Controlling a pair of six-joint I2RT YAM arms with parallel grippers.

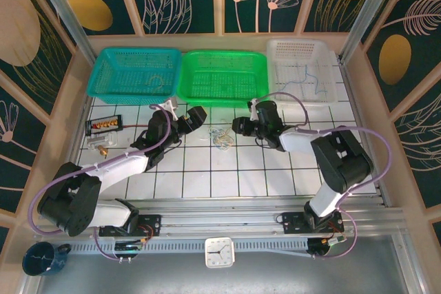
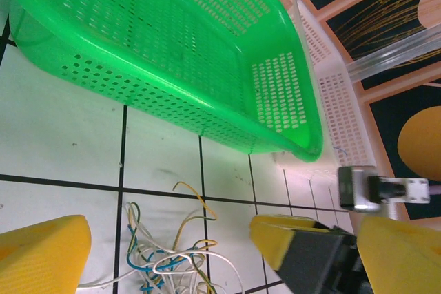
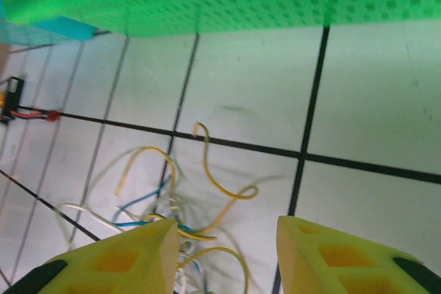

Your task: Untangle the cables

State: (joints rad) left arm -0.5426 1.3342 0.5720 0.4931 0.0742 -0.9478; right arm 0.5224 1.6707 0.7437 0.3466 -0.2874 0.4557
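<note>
The right gripper (image 3: 227, 239) has its jaws part open, w/ a clear gap btw. the two yellow fingers (image 3: 131, 263), and nothing is clamped. Some strands run just beside the left-hand finger, at the bottom of the right wrist view. The left gripper (image 2: 170, 235) is wide open and empty, w/ the clump lying under the gap. The cables (image 1: 220, 135) lie as one loose clump on the table (image 1: 207, 170), in the centre of the top view, btw. both grippers and just in front of the green basket (image 1: 222, 77).

The step in hand seems to be the approach, to pick one strand out of the clump. The next move prob. calls for the right gripper to go lower and close on one yellow loop only, while the left gripper stays still. Catching two wires at once would drag the whole clump.

Materials: the wires are very thin and soft, w/ a smooth coat in yellow, blue and white, curled in squiggles. The fingers are yellow plastic w/ waffle-like pockets. The basket is glossy perforated plastic. The table is white tiles w/ black grid lines.
</note>
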